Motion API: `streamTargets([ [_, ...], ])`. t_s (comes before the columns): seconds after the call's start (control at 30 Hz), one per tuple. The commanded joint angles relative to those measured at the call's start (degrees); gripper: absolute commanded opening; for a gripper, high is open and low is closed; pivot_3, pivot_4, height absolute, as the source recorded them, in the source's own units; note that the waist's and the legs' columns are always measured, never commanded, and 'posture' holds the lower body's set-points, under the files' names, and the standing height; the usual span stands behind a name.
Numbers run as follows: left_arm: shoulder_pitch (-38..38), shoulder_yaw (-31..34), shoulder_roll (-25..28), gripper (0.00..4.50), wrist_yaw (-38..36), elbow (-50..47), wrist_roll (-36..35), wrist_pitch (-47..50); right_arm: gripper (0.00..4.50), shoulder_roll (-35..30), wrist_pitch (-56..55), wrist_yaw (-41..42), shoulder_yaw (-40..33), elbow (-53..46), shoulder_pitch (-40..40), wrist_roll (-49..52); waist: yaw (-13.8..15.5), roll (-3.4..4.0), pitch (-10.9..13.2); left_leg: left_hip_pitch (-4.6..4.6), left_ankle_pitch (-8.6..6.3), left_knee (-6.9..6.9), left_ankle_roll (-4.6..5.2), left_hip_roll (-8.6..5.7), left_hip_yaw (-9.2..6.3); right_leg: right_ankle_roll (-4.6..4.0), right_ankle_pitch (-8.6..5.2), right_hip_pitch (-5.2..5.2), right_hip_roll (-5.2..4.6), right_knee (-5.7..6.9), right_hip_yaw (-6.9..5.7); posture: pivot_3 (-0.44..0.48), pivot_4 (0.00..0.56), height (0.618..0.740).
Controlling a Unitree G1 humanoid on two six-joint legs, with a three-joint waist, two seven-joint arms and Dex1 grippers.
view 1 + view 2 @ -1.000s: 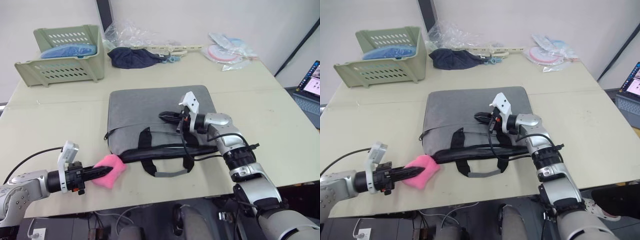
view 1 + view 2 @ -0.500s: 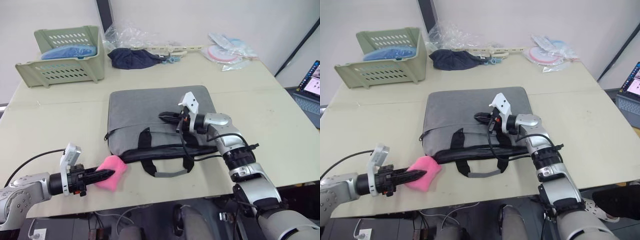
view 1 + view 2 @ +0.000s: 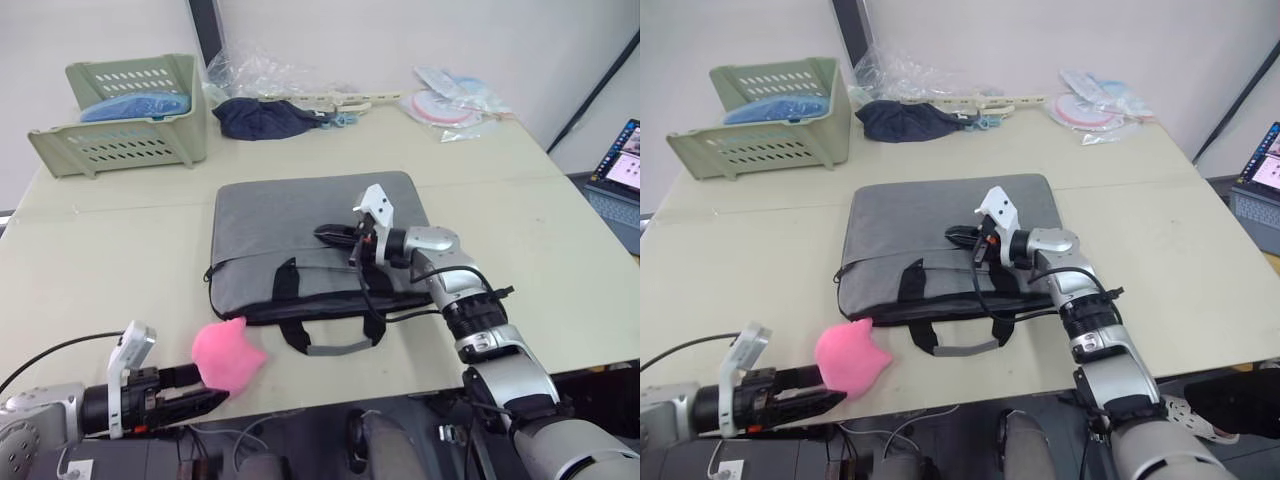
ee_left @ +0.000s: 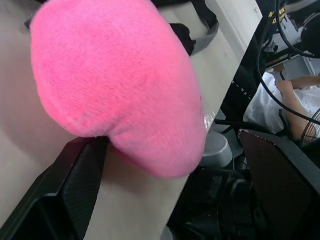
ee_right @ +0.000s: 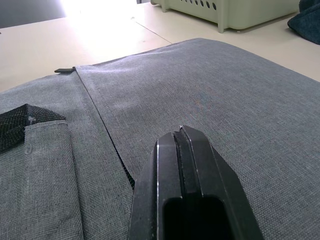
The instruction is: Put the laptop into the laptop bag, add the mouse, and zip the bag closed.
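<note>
Grey fabric of the laptop bag [image 3: 315, 250] lies under my right gripper [image 3: 328, 234], whose fingers are pressed together with nothing between them; my right wrist view shows them closed just over the cloth, near a black seam. My left gripper [image 3: 205, 403] is spread apart at the near table edge, just before the pink plush toy [image 3: 228, 354]. My left wrist view shows the toy resting just beyond the parted fingers [image 4: 80, 175].

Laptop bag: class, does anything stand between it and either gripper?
Yes, for the left one. The pink plush sits just ahead of the open left gripper, between it and the bag. The shut right gripper is over the bag's top with nothing visible between.
</note>
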Motion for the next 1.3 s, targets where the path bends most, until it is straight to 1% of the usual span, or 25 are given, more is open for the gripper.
streamTargets([
  [0.03,10.78,7.14,1.17,4.47,-3.04,-6.45,-4.7,3.76,0.0,0.36,1.68,-0.47,2.97,5.21,2.94,-3.53,-0.21,0.0,-0.01,0.0,0.0,-0.01,-0.01,0.0,-0.01,-0.02,-0.01,0.0,-0.01,0.01,0.0,0.0,0.15,0.74],
  [0.17,11.6,13.07,2.65,4.47,-4.31,-4.55,-6.28,3.9,0.0,0.52,1.44,-0.26,3.1,5.28,2.97,-3.65,0.02,-0.04,-0.02,-0.01,-0.05,-0.03,-0.07,0.06,-0.05,-0.17,-0.1,-0.05,0.05,0.04,-0.04,0.0,0.15,0.74],
  [0.27,9.27,18.55,3.96,4.47,-5.03,-1.92,-9.15,4.87,0.0,0.54,1.4,-0.15,3.11,5.17,2.94,-3.63,-0.03,-0.03,-0.02,-0.01,-0.07,-0.03,-0.11,0.08,-0.08,-0.22,-0.13,-0.07,0.07,0.07,-0.07,0.0,0.15,0.74],
  [0.33,7.97,20.13,4.68,4.47,-4.88,-0.61,-9.74,5.26,0.0,0.52,1.38,-0.13,3.12,5.06,2.99,-3.64,-0.05,-0.04,-0.02,-0.02,-0.07,-0.03,-0.11,0.08,-0.09,-0.23,-0.13,-0.07,0.08,0.06,-0.08,0.0,0.15,0.74],
  [0.4,5.97,21.08,6.29,4.47,-4.97,1.82,-8.76,4.57,0.0,0.48,1.39,-0.11,3.09,4.96,3.05,-3.64,-0.11,-0.02,-0.02,-0.02,-0.07,-0.04,-0.11,0.08,-0.09,-0.23,-0.13,-0.07,0.08,0.06,-0.08,0.0,0.15,0.74],
  [0.47,2.73,19.27,8.29,4.47,-5.45,5.69,-6.83,3.19,0.0,0.38,1.44,-0.12,3.06,4.68,3.31,-3.62,-0.08,-0.03,-0.02,-0.02,-0.07,-0.04,-0.12,0.1,-0.09,-0.23,-0.13,-0.07,0.14,0.06,-0.11,0.0,0.15,0.74],
  [0.57,-0.5,15.54,8.8,4.47,-5.46,8.01,-5.5,2.32,0.0,0.41,1.53,-0.27,3.03,4.39,3.52,-3.62,-0.17,-0.02,-0.02,-0.02,-0.07,-0.06,-0.13,0.09,-0.08,-0.23,-0.13,-0.06,0.17,0.06,-0.15,0.0,0.15,0.74],
  [0.63,-4.13,10.14,8.75,4.47,-6.09,10.29,-3.4,0.55,0.0,0.53,1.79,-0.54,2.96,3.98,3.66,-3.55,-0.2,-0.04,-0.02,0.0,-0.07,-0.13,-0.13,0.07,-0.02,-0.23,-0.13,-0.08,0.17,0.05,-0.15,0.0,0.15,0.74],
  [0.73,-11.85,2.6,8.13,4.47,-7.79,16.59,-0.4,-2.03,0.0,0.77,2.13,-0.83,3.01,3.44,3.84,-3.52,-0.12,-0.08,-0.04,0.02,-0.06,-0.14,-0.14,0.07,0.02,-0.22,-0.13,-0.09,0.29,0.07,-0.22,0.0,0.15,0.74],
  [0.83,-15.62,-0.87,8.05,4.47,-9.43,19.97,1.28,-3.46,0.0,0.89,2.24,-0.98,2.99,3.34,3.89,-3.58,-0.3,-0.15,-0.07,-0.01,-0.05,-0.16,-0.16,0.08,0.26,-0.22,-0.13,-0.26,0.36,0.14,-0.24,0.0,0.15,0.74],
  [0.93,-21.85,-6.45,6.55,4.47,-10.87,24.47,3.34,-4.67,0.0,0.79,2.54,-1.3,2.9,2.66,4.1,-3.68,-0.29,-0.15,-0.07,-0.02,-0.05,-0.24,-0.16,0.08,0.62,-0.22,-0.12,-0.41,0.37,0.22,-0.22,0.0,0.15,0.74],
  [1.0,-24.51,-9.42,5.55,4.47,-11.74,26.79,4.88,-5.36,0.0,0.62,2.74,-1.47,2.86,2.27,4.35,-3.7,-0.29,-0.18,-0.09,-0.04,-0.02,-0.22,-0.2,0.06,0.79,-0.21,-0.13,-0.4,0.4,0.21,-0.22,0.0,0.15,0.74],
  [1.07,-25.65,-11.0,5.1,4.47,-12.6,27.59,5.71,-5.7,0.0,0.46,2.94,-1.54,2.81,1.98,4.53,-3.63,-0.36,-0.24,-0.12,-0.04,-0.02,-0.22,-0.2,0.06,0.82,-0.21,-0.12,-0.4,0.42,0.22,-0.21,0.0,0.15,0.74],
  [1.17,-26.23,-11.54,4.76,4.47,-13.36,27.73,5.7,-5.54,0.0,0.19,3.2,-1.65,2.7,1.45,4.82,-3.58,-0.31,-0.27,-0.12,-0.06,-0.02,-0.23,-0.21,0.08,0.83,-0.2,-0.13,-0.44,0.45,0.22,-0.22,0.0,0.15,0.74],
  [1.3,-24.64,-11.41,4.91,4.47,-14.19,26.08,5.29,-4.77,0.0,-0.02,3.46,-1.96,2.59,0.97,5.1,-3.5,-0.24,-0.29,-0.13,-0.05,-0.01,-0.22,-0.21,0.09,0.83,-0.2,-0.13,-0.43,0.44,0.21,-0.19,0.0,0.15,0.74],
])
